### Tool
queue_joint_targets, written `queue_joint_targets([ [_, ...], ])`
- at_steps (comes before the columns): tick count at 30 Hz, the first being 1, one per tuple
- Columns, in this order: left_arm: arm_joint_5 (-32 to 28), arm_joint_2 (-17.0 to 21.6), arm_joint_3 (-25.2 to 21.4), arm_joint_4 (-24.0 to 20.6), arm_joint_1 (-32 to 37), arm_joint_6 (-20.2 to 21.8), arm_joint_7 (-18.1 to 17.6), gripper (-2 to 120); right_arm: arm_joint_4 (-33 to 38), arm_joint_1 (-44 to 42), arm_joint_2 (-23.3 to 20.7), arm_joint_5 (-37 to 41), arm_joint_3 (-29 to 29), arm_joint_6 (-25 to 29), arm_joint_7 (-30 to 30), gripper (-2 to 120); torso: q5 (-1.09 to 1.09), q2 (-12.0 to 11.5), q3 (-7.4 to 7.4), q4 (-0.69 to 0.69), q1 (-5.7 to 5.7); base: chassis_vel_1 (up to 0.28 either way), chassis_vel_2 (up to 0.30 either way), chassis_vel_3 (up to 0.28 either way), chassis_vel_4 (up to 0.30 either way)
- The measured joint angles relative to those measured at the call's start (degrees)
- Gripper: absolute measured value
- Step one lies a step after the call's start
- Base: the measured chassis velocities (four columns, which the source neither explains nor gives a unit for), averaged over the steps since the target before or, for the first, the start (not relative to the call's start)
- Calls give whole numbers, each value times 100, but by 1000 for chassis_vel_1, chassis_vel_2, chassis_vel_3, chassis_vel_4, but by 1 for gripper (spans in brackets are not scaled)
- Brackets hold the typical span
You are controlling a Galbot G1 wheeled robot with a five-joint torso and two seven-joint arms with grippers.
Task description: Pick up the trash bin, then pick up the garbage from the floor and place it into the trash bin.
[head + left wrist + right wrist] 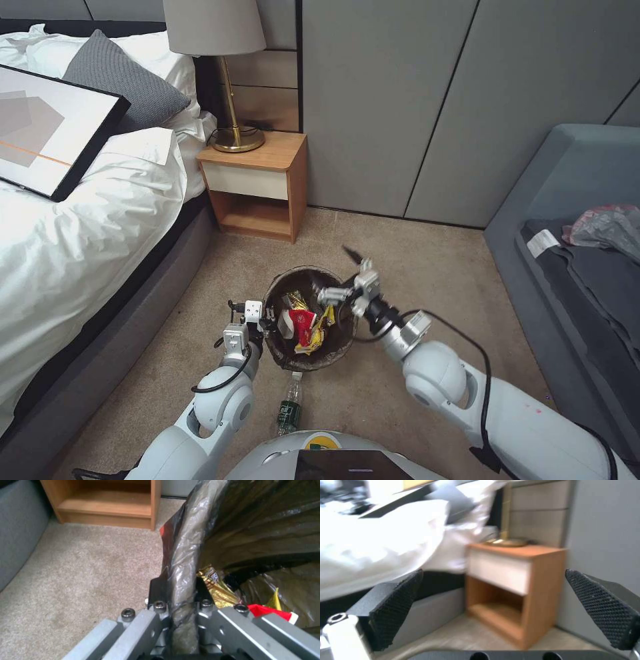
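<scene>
The trash bin [277,310], lined with a dark bag, hangs just above the carpet in front of me. My left gripper [269,320] is shut on its left rim [181,580], one finger on each side of the bagged edge. Inside lie red-and-white and yellow wrappers [308,328], also seen as gold and red garbage [216,590] in the left wrist view. A green-labelled clear bottle [289,407] lies on the floor just under the bin, close to my base. My right gripper [342,273] hovers over the bin's right rim, wide open with nothing between its black pads [398,605].
A wooden nightstand [257,183] with a brass lamp stands beyond the bin. The bed [80,220] borders the left, a grey sofa [573,267] with clothes the right. Open carpet [427,280] lies between them.
</scene>
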Motion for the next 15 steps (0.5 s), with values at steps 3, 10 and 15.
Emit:
queue_joint_targets([
  [3, 21, -7, -7, -3, 21, -9, 1, 0, 128, -171, 114, 78, 629, -276, 306, 100, 0, 0, 0, 0, 0, 0, 0, 0, 0],
  [10, 111, -3, -24, -3, 73, -43, 18, 0, 67, -1004, 473, -273, 1872, -583, 646, 100, 0, 0, 0, 0, 0, 0, 0, 0, 0],
  [15, 112, 15, -34, -19, 72, -44, 17, 0, -55, -1486, 773, -591, 2392, -650, 741, 100, 0, 0, 0, -1, 0, 0, 0, 0, 0],
])
